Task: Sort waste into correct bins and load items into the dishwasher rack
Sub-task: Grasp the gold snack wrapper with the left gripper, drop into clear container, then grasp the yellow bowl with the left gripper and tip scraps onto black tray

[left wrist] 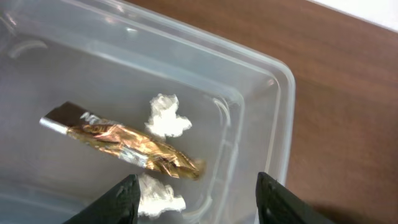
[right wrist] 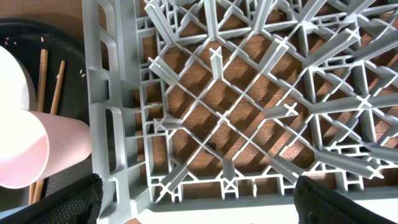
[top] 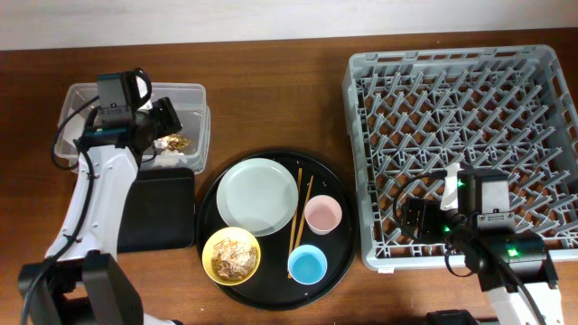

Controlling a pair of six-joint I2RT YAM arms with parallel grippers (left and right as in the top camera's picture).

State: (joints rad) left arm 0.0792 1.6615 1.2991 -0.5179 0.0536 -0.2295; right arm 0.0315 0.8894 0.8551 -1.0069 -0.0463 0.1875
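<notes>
My left gripper [left wrist: 196,202] is open and empty above the clear tub [top: 193,97]. In the tub lie the gold-brown wrapper [left wrist: 134,146] and two white tissue bits [left wrist: 166,118]. The black rectangular tray [top: 163,209] sits just below the tub. My right gripper [right wrist: 196,202] is open and empty over the front left corner of the grey dishwasher rack [top: 542,63]. On the round black tray [top: 336,185] are the grey-green bowl [top: 257,195], the yellow bowl [top: 231,256] holding tan food scraps, the pink cup [top: 322,214], the blue cup [top: 307,264] and the chopsticks [top: 299,215].
The rack's grid floor of pegs [right wrist: 249,93] fills the right wrist view, with the pink cup [right wrist: 37,152] and chopsticks [right wrist: 42,74] at its left. Brown tabletop [top: 271,90] lies between the tub and the rack.
</notes>
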